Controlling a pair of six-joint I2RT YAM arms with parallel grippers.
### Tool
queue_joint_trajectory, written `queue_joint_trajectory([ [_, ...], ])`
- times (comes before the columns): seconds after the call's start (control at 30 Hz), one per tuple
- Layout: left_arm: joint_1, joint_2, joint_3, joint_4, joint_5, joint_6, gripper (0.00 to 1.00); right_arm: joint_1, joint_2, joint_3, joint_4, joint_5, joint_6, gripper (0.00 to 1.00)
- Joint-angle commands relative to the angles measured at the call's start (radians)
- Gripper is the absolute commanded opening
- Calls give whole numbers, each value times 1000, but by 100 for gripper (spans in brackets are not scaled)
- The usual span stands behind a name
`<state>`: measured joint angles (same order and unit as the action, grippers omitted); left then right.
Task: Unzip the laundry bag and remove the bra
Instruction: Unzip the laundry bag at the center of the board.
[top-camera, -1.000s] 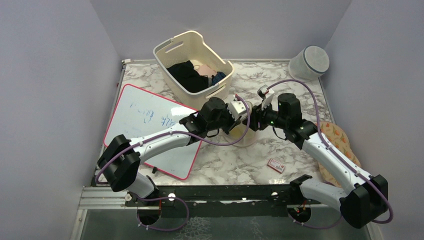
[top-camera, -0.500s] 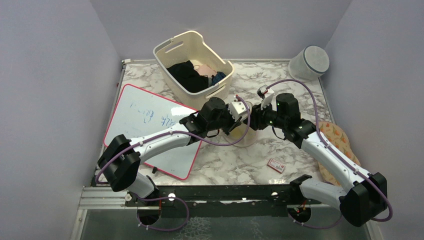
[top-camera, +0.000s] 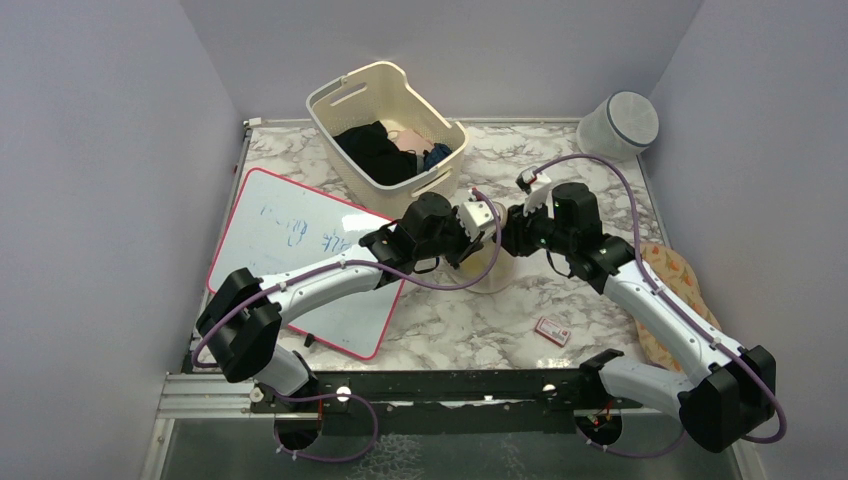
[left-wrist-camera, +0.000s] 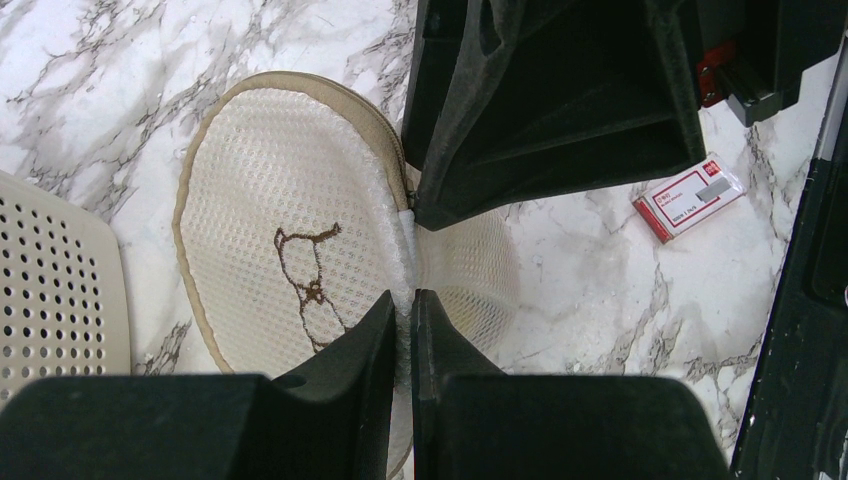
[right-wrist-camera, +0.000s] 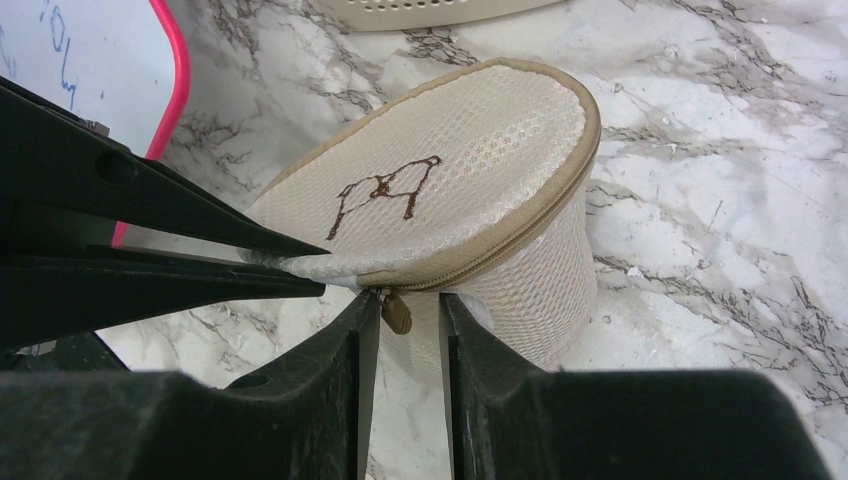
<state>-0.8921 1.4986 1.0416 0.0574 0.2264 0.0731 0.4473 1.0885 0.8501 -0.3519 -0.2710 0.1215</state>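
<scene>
Item: laundry bag (right-wrist-camera: 470, 170), mid-surface, at 5 o'clock of the basket (top-camera: 385, 125).
Handling: likely light, soft mesh that collapses. Take the zipper pull (right-wrist-camera: 396, 314), at 6 o'clock on the rim.
Left pincer (left-wrist-camera: 403, 300): clamped on rim mesh.
Right pincer (right-wrist-camera: 408, 300): narrow, straddling the pull, not visibly clamped.

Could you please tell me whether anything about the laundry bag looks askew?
Yes: the laundry bag is pulled lopsided. The left gripper pinches its mesh by the zip, bunching it, so the flat top sits tilted. The right gripper straddles the zipper pull.

Top camera looks down from behind; both wrist cameras face the laundry bag (left-wrist-camera: 250, 200) closely from opposite sides.
</scene>
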Motion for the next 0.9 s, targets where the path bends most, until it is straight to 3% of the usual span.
queue_joint_trajectory([
  [0.0, -2, 5, 34, -12, 57, -11, 0, 2, 10, 33, -2, 44, -22, 25],
  [0.2, -1, 9, 33, -12, 65, -12, 0, 2, 10, 26, 23, -21, -28, 19],
  [0.67, -1, 15, 37, -16, 76, -11, 0, 2, 13, -2, 71, -74, -5, 20],
  [0.87, -1, 3, 30, -22, 64, 28, 0, 1, -8, -4, 32, 86, 42, 5],
])
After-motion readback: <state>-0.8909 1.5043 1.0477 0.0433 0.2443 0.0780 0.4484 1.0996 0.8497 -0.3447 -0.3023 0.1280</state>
